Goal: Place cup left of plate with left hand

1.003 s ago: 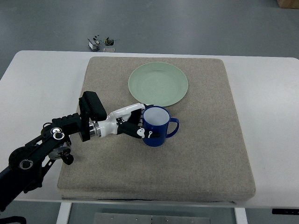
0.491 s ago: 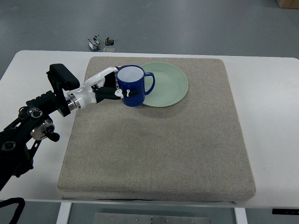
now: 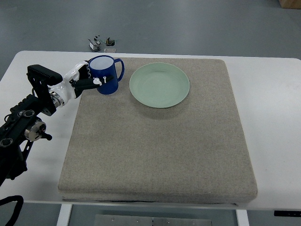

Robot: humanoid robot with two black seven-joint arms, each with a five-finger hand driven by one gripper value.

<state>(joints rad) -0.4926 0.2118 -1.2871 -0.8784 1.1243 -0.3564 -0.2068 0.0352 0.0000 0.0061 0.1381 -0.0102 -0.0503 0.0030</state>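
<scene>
Blue cup (image 3: 105, 75), upright, gripped by curled fingers (image 3: 87, 81) of left hand (image 3: 81, 77), held left of green plate (image 3: 159, 85) for set-down on mat (image 3: 155, 155)

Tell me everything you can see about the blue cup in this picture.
The blue cup is a glossy, dark blue mug, plastic or glazed by its look, with a paler inside that appears empty. It stands upright, open mouth up, and its loop handle points right, toward the green plate. The cup is left of the plate, with a gap between them, near the far left corner of the grey mat. The left hand grips its left side, fingers curled around the wall. Whether its base touches the mat cannot be told.
</scene>
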